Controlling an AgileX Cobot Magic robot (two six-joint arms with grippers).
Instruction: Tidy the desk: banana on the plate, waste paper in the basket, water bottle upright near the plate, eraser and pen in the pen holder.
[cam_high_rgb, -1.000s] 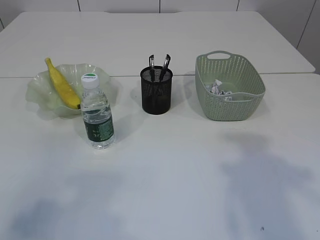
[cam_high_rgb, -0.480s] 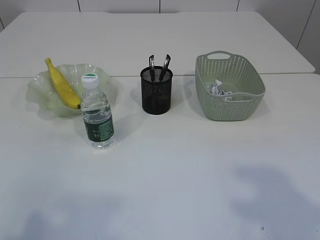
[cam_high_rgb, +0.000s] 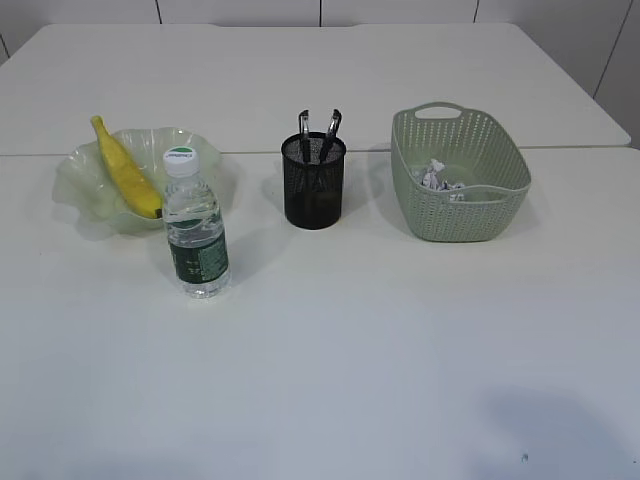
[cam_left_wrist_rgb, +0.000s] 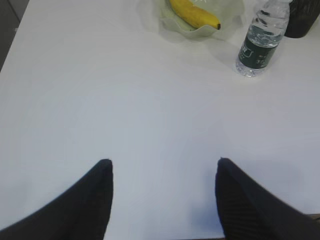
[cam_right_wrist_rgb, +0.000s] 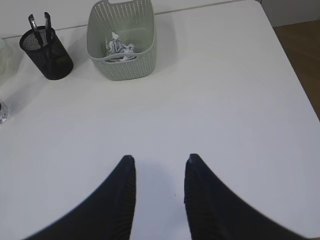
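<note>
The yellow banana (cam_high_rgb: 125, 170) lies in the pale green wavy plate (cam_high_rgb: 205, 155), also seen as banana (cam_left_wrist_rgb: 194, 13) in the left wrist view. The water bottle (cam_high_rgb: 195, 230) stands upright just in front of the plate. Two pens (cam_high_rgb: 318, 135) stick up from the black mesh pen holder (cam_high_rgb: 314, 185). The eraser is hidden. Crumpled waste paper (cam_high_rgb: 438, 178) lies inside the sage-green basket (cam_high_rgb: 470, 215). My left gripper (cam_left_wrist_rgb: 163, 162) hangs open over bare desk, empty. My right gripper (cam_right_wrist_rgb: 160, 159) is open too, over bare white desk (cam_high_rgb: 380, 340), holding nothing.
The desk's right edge (cam_right_wrist_rgb: 295, 85) runs beside brown floor in the right wrist view. Its left edge (cam_left_wrist_rgb: 12, 45) shows in the left wrist view. A seam (cam_high_rgb: 300, 152) crosses the tabletop behind the objects.
The arms' shadows on the near desk have slid toward the front edge and shrunk. The objects have not moved.
</note>
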